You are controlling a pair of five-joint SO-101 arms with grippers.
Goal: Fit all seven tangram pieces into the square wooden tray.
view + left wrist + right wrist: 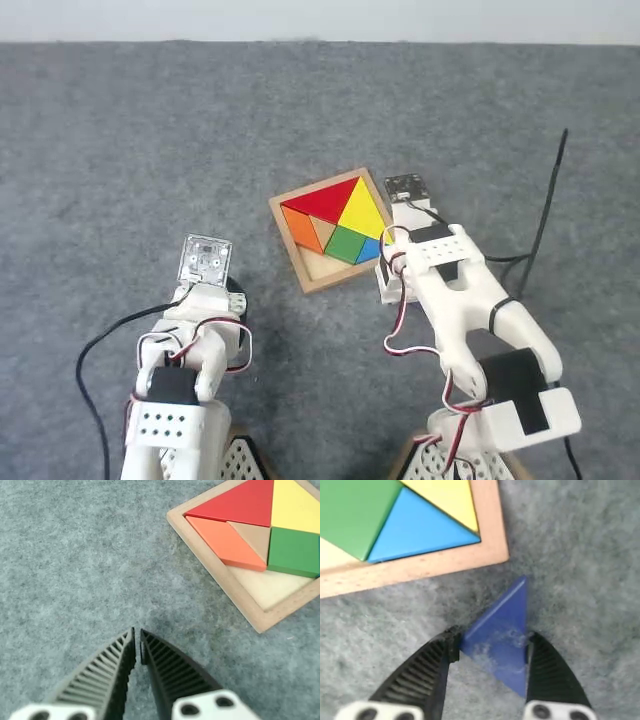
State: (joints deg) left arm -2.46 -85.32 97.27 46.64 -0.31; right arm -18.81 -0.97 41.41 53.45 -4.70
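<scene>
The square wooden tray (287, 247) lies mid-table, turned like a diamond. It holds a red triangle (325, 200), yellow triangle (365, 210), orange parallelogram (300, 230), tan triangle (323, 235), green square (347, 243) and light blue triangle (368, 250). A bare patch (275, 587) remains along one near edge. Just outside a tray corner (420, 567), a dark blue triangle (502, 630) lies on the mat, and my right gripper (492, 640) is shut on it, one finger on each side. My left gripper (137, 632) is shut and empty over bare mat, short of the tray (240, 597).
Grey felt mat (150, 140) covers the whole table, with wide free room at the left and the back. A black cable (545, 210) runs along the right side past the right arm (470, 310). The left arm (195, 340) stands at the near left.
</scene>
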